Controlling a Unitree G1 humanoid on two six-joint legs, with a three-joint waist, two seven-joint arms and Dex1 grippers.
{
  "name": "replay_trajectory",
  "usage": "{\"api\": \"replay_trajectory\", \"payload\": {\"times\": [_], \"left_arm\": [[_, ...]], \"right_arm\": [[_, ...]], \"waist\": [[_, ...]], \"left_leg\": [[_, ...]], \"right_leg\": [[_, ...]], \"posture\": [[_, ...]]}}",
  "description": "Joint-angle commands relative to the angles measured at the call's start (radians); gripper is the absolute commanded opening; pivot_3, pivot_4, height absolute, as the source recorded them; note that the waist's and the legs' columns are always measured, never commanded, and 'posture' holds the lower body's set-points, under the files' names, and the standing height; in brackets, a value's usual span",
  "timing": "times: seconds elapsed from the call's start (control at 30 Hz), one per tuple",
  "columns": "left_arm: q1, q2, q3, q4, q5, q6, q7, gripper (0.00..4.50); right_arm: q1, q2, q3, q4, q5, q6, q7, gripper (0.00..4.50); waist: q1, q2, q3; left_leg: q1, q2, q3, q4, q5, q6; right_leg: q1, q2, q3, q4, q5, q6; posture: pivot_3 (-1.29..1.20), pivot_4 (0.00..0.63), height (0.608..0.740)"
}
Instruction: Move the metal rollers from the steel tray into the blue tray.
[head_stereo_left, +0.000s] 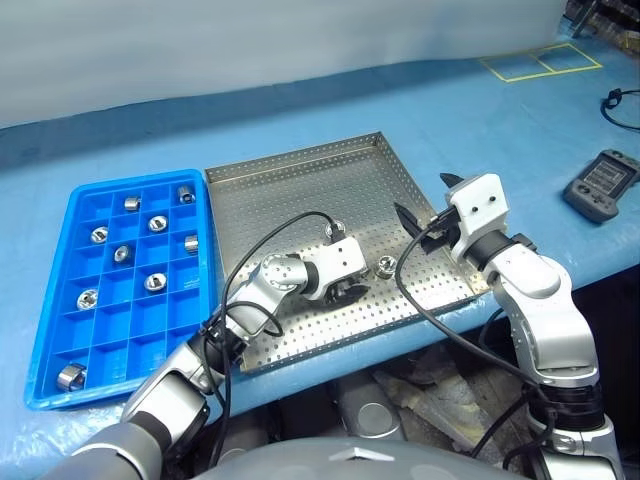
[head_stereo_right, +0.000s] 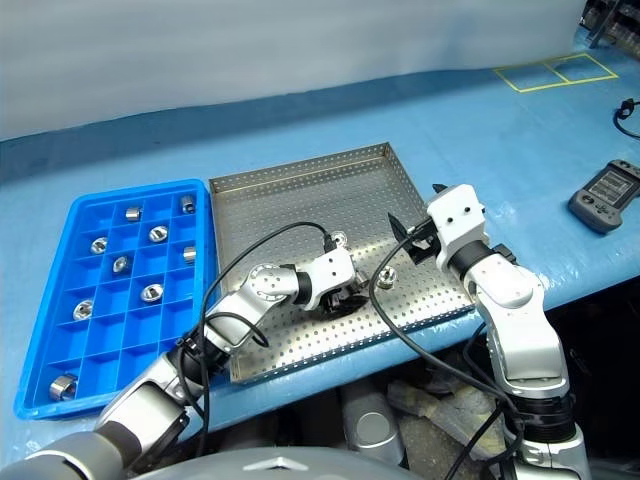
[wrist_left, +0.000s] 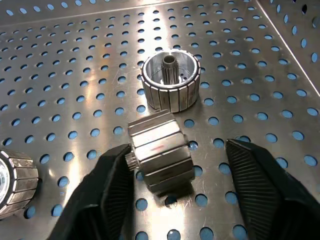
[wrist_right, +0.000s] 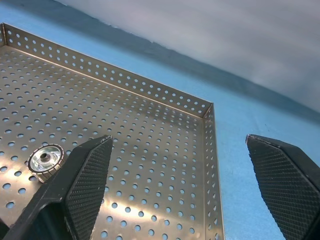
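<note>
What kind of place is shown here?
Probably a workshop or lab bench for sorting parts: a blue-covered table with a perforated steel tray, a gridded blue tray holding metal rollers, and yellow floor-style tape marks.

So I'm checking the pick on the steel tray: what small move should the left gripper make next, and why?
Probably close the left gripper further. A roller lying on its side sits between its fingers on the steel tray; one finger is at the roller's end, the other still stands apart. Only then lift toward the blue tray.
</note>
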Motion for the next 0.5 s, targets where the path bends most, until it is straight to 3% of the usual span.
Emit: {"api": "replay_trajectory", "payload": {"times": [0.03,0.3,0.43,0.5], "left_arm": [[0.0,-0.008,0.016,-0.007,0.008,-0.005,0.001,2.43],[0.012,-0.001,0.034,-0.022,-0.005,-0.007,-0.012,2.43],[0.021,-0.002,0.04,-0.036,0.003,-0.002,-0.003,1.2],[0.024,-0.001,0.042,-0.04,0.006,-0.002,0.002,1.2]], "right_arm": [[-0.016,-0.002,-0.006,-0.023,0.002,-0.015,-0.011,4.5],[-0.022,-0.002,0.002,-0.016,0.003,-0.021,-0.016,4.5],[-0.027,0.0,0.008,-0.011,0.004,-0.025,-0.015,4.5],[-0.029,0.0,0.012,-0.009,0.004,-0.028,-0.014,4.5]], "waist": [[0.0,0.0,0.0],[0.0,0.0,0.0],[0.0,0.0,0.0],[0.0,0.0,0.0]], "left_leg": [[0.0,0.0,0.0,0.0,0.0,0.0],[0.0,0.0,0.001,0.0,0.0,0.0],[0.0,0.0,0.002,0.0,0.0,0.001],[0.001,0.0,0.002,0.0,-0.001,0.001]], "right_leg": [[0.0,0.0,0.0,0.0,0.0,0.0],[0.0,0.0,0.001,0.0,0.0,0.0],[0.0,0.0,0.002,0.0,0.0,0.001],[0.0,0.0,0.002,0.0,0.0,0.001]], "posture": [[-0.35,0.15,0.74],[-0.35,0.15,0.74],[-0.33,0.15,0.74],[-0.33,0.15,0.74]]}}
